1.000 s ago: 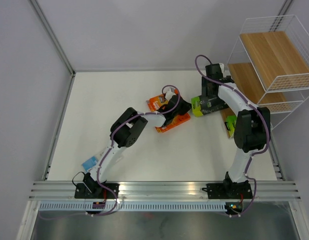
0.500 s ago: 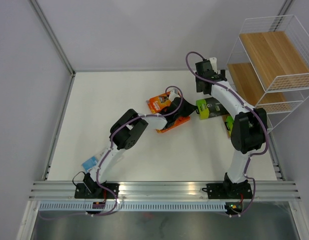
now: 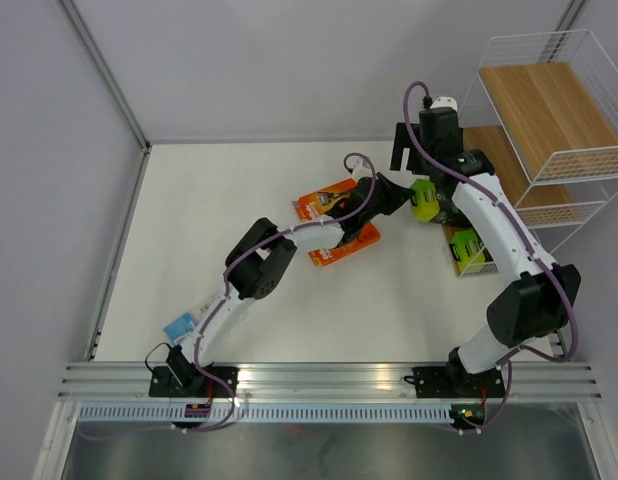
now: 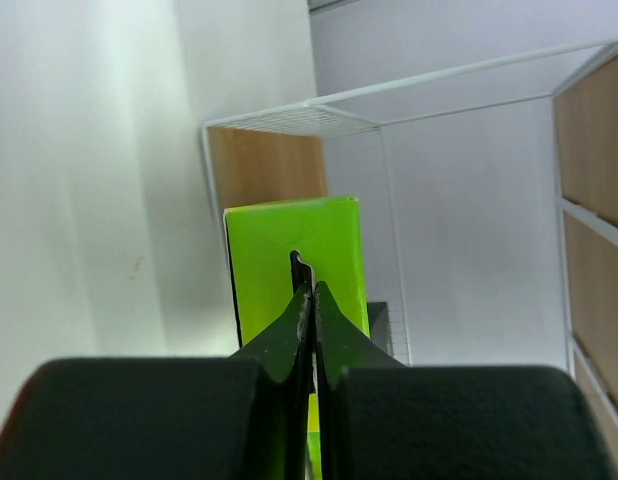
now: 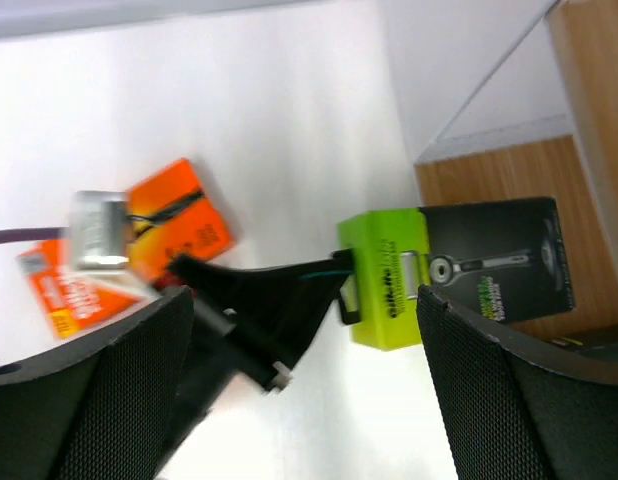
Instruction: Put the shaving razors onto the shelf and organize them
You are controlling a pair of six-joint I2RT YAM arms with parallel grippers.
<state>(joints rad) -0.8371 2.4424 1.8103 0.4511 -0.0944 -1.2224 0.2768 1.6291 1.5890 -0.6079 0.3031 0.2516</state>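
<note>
**Item:** held pack (image 5: 454, 275), black with a lime-green end.
**Location:** at the shelf's (image 3: 549, 120) open front. The black end lies over a low wood tier and the green end points away from the shelf. Whether it rests on the wood cannot be told.

**Handling (judged):**
- Light, flat and fairly stiff, with smooth printed faces that are likely slippery.
- The thin hang tab at the green end is the weakest part and may bend or tear if the pack is levered from it.
- The best hold is across the flat faces near one end, which leaves the other end free to slide onto the tier.

**Left end effector** (image 4: 305, 290): closed tight, pinching the tab at the green end of the held pack. The arm is stretched far out across the desk (image 3: 239, 190) toward the shelf, with the wrist turned so the pack stands on edge in its own view.

**Right end effector** (image 3: 436, 162): spread fully wide, holding nothing. It hangs just in front of the shelf, above the held pack and looking down on it. The forearm rises steeply from an elbow near the shelf's foot.

**Other stock:**
- Second pack (image 3: 469, 250): on the shelf's lowest wood tier, behind its wire front.
- Orange packs (image 3: 311, 208): on the desk under the left arm, well apart from the shelf.
- Blister (image 3: 179, 326): farthest from the shelf.
</note>
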